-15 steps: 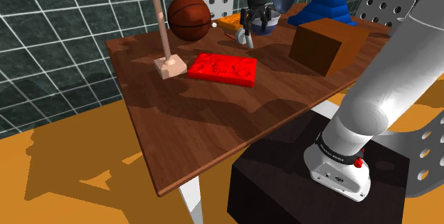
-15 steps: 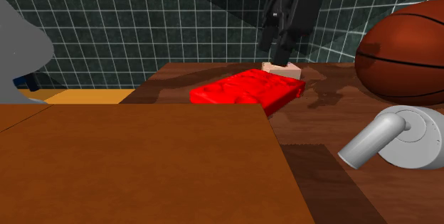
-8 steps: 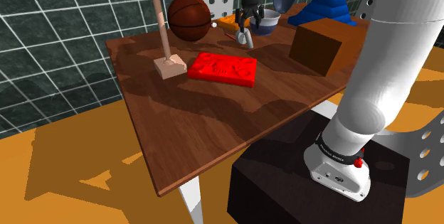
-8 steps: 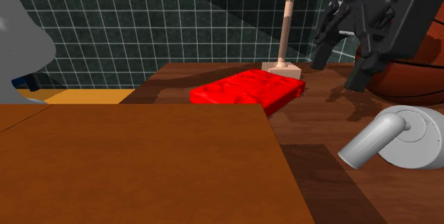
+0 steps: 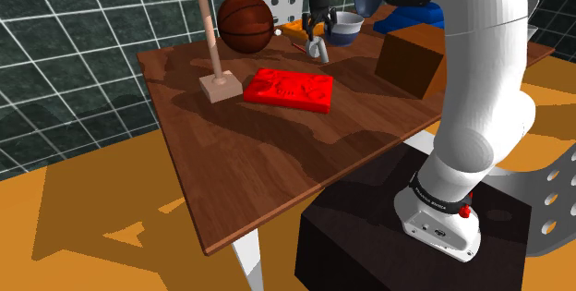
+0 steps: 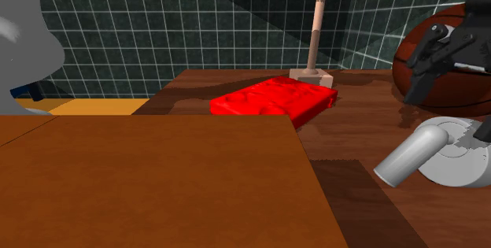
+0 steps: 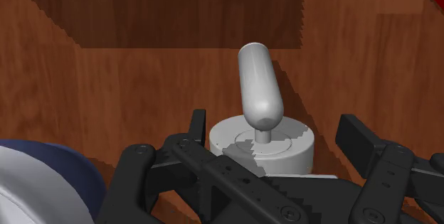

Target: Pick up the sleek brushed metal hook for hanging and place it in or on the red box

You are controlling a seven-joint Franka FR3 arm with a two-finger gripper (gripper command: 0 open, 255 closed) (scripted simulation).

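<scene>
Two gripper fingers point(image 7: 358, 139) flank the grey hook point(image 7: 257, 87), seemingly untouched

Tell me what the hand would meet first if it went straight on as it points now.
Most likely the grey metal hook with a round base: it lies directly ahead, between the open fingers of the black hand. The gap to it is unclear.

Remote desk: I see the black links of the gripper point(image 7: 274, 136) covering the near rim of the round base under the hook point(image 7: 257, 91) in the wrist view. At the second exterior view's right edge the basketball point(image 6: 452, 93) is cropped; the orange shade of the lamp point(image 6: 317, 18) runs off the top.
</scene>
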